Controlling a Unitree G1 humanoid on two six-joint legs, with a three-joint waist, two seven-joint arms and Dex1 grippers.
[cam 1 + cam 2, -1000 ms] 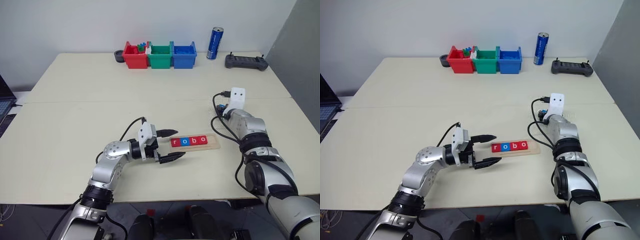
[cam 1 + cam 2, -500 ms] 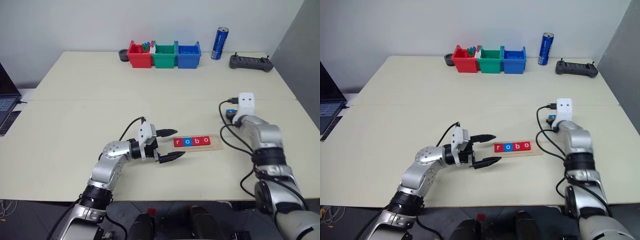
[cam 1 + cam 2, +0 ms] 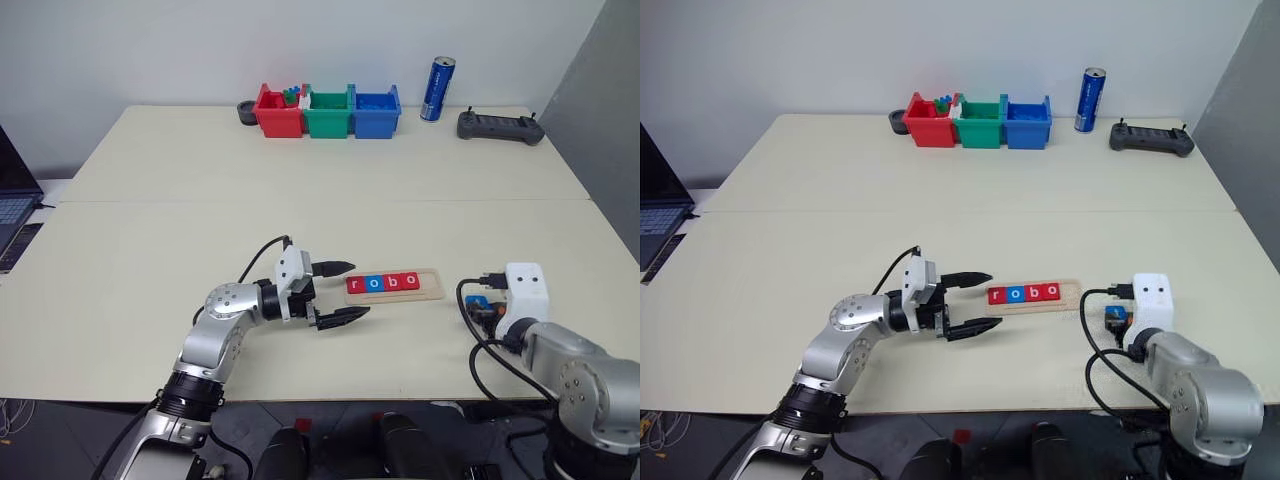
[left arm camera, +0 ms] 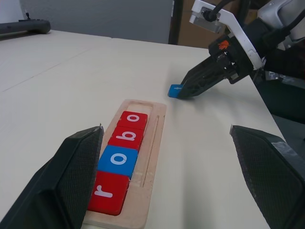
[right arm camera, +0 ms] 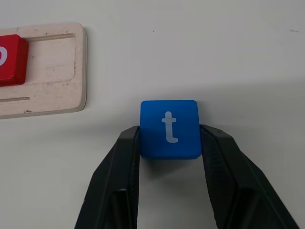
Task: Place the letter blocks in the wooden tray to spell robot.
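Blue block, white "t"

A pale cream table stands against a plain white wall, a grey panel at right

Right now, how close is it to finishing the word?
Four letter blocks already sit in the wooden tray, reading r, o, b, o. The right hand grips the blue t block on the table beside the tray. Left to do: setting t in the empty end slot.

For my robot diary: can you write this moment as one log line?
tray: r-o-b-o in, last slot bare | right end effector: shut on blue t block | left end effector: open beside tray
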